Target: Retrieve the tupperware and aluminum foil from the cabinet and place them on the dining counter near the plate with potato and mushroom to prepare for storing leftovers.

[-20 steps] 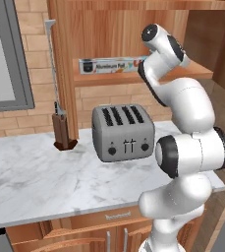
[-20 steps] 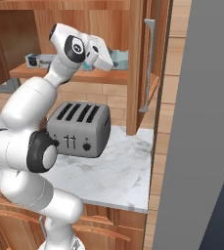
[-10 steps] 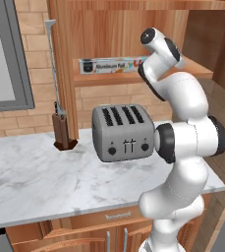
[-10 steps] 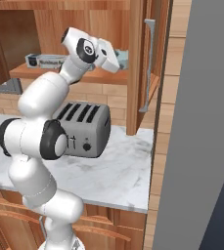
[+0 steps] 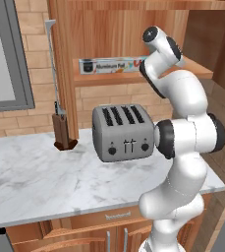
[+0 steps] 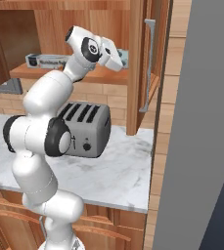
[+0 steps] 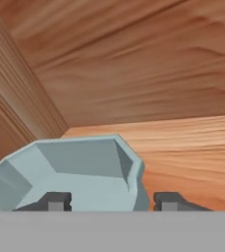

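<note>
- The tupperware (image 7: pixel 79 177), pale blue-grey, sits at the lower left of my hand view on the wooden shelf of the cabinet (image 7: pixel 182 142).
- My gripper (image 7: pixel 109 202) straddles its near right edge: one fingertip (image 7: pixel 55 201) shows in front of the container, the other (image 7: pixel 169 201) just to its right over bare wood. The fingers stand apart; I cannot tell whether they press on the rim.
- The aluminum foil (image 5: pixel 114 65) lies along the shelf at upper centre of the left base view, left of my arm.
- Below it, at frame centre, a grey toaster (image 5: pixel 124 133) stands on the marble worktop (image 5: pixel 30 182).
- A brown knife block (image 5: pixel 62 132) stands left of the toaster.
</note>
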